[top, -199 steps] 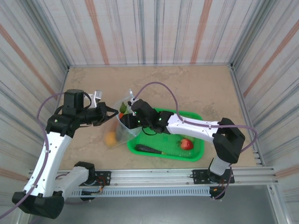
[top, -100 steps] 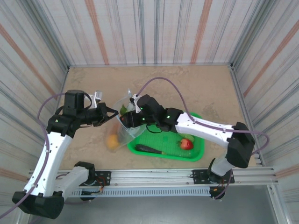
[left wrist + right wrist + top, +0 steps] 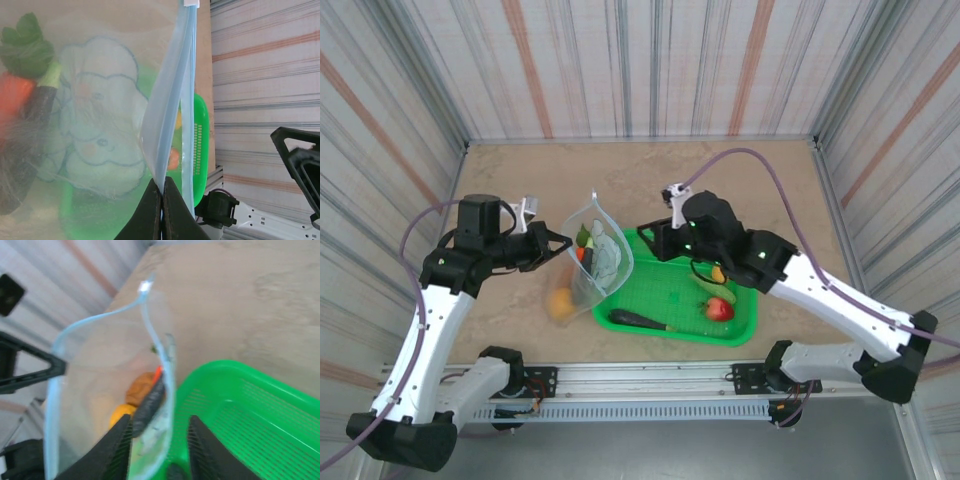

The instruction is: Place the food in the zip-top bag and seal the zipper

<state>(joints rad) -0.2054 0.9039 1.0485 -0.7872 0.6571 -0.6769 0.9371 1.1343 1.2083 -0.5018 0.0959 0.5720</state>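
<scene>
Clear zip-top bag in left hand bears a cartoon print.

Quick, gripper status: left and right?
Left gripper: closed, pinching the zip-top bag at its zipper edge.
Right gripper: fingers apart, holding nothing.

My left gripper pinching the zipper
I'm seeing it clamping the pale strip, carrot and eggplant sitting inside the zip-top bag.
</scene>
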